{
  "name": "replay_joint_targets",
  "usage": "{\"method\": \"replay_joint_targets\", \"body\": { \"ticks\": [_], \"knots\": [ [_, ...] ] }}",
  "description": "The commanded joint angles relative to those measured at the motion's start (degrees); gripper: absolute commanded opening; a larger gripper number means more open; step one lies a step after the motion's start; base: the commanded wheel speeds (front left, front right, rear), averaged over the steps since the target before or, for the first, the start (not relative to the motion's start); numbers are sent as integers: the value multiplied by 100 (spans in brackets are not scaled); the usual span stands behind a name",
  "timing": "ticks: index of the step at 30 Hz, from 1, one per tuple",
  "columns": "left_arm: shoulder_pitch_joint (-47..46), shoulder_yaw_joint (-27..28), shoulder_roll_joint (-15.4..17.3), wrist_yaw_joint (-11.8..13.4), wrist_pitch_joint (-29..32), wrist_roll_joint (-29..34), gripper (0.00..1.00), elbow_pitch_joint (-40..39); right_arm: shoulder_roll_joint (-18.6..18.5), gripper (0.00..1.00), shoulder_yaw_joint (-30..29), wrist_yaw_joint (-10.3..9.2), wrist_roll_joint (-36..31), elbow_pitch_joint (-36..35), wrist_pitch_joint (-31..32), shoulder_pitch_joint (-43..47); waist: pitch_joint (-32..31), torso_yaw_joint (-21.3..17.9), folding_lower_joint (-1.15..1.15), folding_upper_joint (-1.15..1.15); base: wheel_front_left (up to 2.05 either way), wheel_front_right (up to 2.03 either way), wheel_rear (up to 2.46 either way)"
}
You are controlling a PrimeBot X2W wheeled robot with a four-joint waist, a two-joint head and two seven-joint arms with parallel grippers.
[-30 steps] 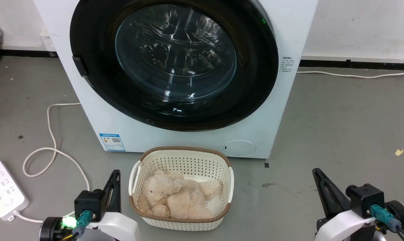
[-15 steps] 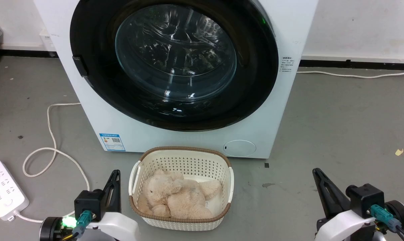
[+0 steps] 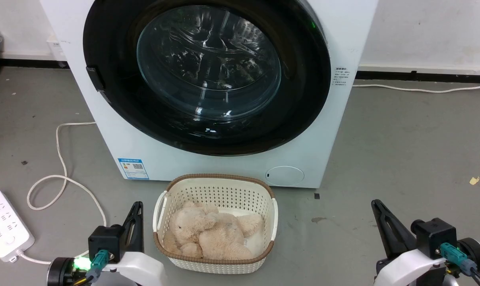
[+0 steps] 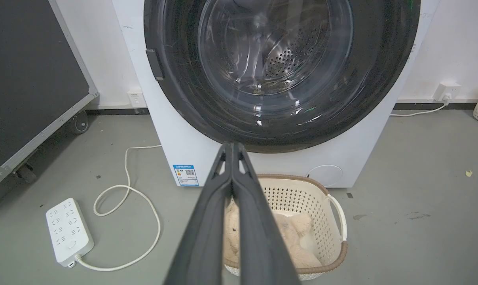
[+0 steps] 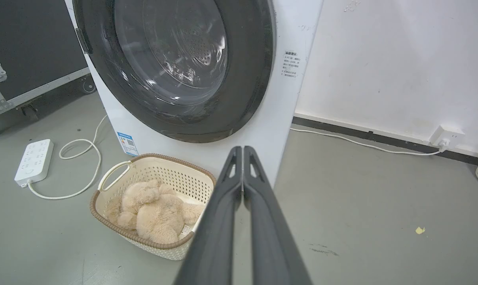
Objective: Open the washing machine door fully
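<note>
**Door shut: opening not yet begun**

Nearest: the left gripper (image 3: 136,212) is sitting low at the near left with its fingers pressed together, holding nothing. The right gripper (image 3: 379,210) is sitting at the near right, likewise pinched closed and empty. Both are well apart from the machine.

Between them a cream basket (image 3: 159,206) is standing on the floor with a plush toy (image 3: 212,234) in it, just in front of the washing machine (image 3: 343,35).

Farther: the washing machine door (image 3: 303,99) is lying flush against the machine's front, covering most of it. A small dark handle tab (image 3: 95,78) is showing at its left rim.

Judgement: no part of the task is done. Reach, grip and full swing are all remaining.

Writing: the blue label sticker (image 3: 133,169), lower left, is carrying a code square and print too small to read. The text block (image 3: 340,76) to the right of the door is equally unreadable. No brand is legible.
</note>
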Motion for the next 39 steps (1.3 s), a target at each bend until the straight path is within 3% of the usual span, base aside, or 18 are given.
{"method": "replay_joint_targets", "body": {
  "ticks": [1, 6, 7, 9, 10, 11, 26, 39],
  "knots": [
    [-85, 8, 4, 12, 1, 17, 0, -23, 24, 0, 1, -5, -43, -26, 3, -67, 0, 0, 0, 0, 0, 0, 0],
    [-85, 8, 4, 12, 1, 17, 0, -23, 24, 0, 1, -5, -43, -26, 3, -67, 0, 0, 0, 0, 0, 0, 0],
    [0, 0, 0, -1, -1, 0, 100, 1, 0, 100, 0, 0, 1, 0, -1, 0, 0, 0, 0, 0, 0, 0, 0],
    [4, -3, 0, -1, -4, 0, 100, 5, -1, 100, 0, 0, 6, 2, -3, 3, 0, 0, 0, 0, 0, 0, 0],
    [4, -4, 0, 0, -4, 0, 0, 5, -1, 0, 1, 0, 6, 3, -3, 3, 0, 0, 0, 0, 0, 0, 0],
    [4, -10, 0, 2, -12, -2, 100, 6, -1, 100, 1, 0, 16, 4, -11, 4, 1, 0, 0, 0, 0, 0, 0],
    [-69, -148, 0, 92, -192, -31, 100, -59, -29, 100, -80, -1, 147, -86, -190, -118, 204, 5, 0, 0, 0, 0, 0],
    [-295, -373, 1, 240, -347, -76, 100, -186, -388, 100, -97, -1, 416, -143, -288, -645, 630, 83, 0, 0, 0, 0, 0]
  ]
}}
